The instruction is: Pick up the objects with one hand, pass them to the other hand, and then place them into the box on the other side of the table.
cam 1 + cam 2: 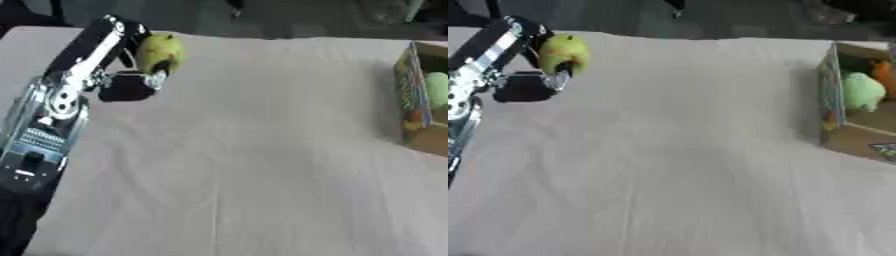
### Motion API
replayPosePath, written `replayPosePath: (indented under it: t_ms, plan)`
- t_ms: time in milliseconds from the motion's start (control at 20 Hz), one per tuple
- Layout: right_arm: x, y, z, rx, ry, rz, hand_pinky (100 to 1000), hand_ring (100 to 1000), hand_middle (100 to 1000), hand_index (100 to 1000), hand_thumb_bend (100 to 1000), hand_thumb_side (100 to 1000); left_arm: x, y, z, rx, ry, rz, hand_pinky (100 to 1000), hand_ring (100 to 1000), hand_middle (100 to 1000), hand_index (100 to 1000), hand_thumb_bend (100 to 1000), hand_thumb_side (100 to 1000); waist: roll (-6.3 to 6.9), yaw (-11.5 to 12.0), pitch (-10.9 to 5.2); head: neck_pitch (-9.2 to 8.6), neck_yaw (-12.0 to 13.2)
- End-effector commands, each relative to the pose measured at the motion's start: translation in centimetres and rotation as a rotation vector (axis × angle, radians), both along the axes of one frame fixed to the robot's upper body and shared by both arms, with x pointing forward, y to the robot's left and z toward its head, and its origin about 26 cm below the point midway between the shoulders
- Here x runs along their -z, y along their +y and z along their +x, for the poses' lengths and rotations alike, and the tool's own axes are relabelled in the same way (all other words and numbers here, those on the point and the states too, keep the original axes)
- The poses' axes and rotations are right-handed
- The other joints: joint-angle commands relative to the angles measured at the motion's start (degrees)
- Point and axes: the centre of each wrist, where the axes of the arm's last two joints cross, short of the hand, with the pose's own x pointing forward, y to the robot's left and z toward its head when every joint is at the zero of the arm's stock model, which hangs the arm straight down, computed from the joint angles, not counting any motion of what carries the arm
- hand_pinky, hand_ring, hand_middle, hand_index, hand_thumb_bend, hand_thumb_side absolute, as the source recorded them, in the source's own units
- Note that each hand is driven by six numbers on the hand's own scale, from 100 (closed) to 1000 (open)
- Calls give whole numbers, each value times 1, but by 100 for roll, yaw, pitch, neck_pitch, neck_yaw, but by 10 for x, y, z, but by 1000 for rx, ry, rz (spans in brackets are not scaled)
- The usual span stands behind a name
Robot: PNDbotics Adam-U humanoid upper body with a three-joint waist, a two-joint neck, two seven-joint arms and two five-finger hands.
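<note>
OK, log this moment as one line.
left hand: shut on yellow-green fruit, raised far left | right hand: out of view | box: right edge, holds green item

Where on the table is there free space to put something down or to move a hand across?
The whole cloth between the left hand, which holds a yellow-green fruit at the far left, and the box at the right edge is bare. It is crowded only inside the box, where a pale green thing and something orange lie.

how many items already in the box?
2 visible: a pale green object and an orange one behind it, both inside the box at the table's right edge. More may be hidden behind its walls. A yellow-green fruit is in the left hand.
</note>
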Motion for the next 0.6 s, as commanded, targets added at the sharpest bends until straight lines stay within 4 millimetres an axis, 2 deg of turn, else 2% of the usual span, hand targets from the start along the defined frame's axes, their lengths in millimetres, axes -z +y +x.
replayPosePath:
  t_ms: [50,250,600]
  plan:
    - [-13,21,-11,-82,-74,-118,959,985,823,919,100,206,4,-5,6,14,-29,-43,551,530,455,503,100,115,-15,11,-138,-62,-31]
    - [-8,55,-8,-196,-96,-233,947,974,819,907,100,230,18,-11,13,27,-47,-82,549,529,454,502,100,138,-52,26,-138,-41,-56]
    - [16,115,7,-357,-50,-410,944,976,821,908,100,251,36,-18,19,42,-137,-117,553,532,456,503,100,135,-62,1,-147,17,-58]
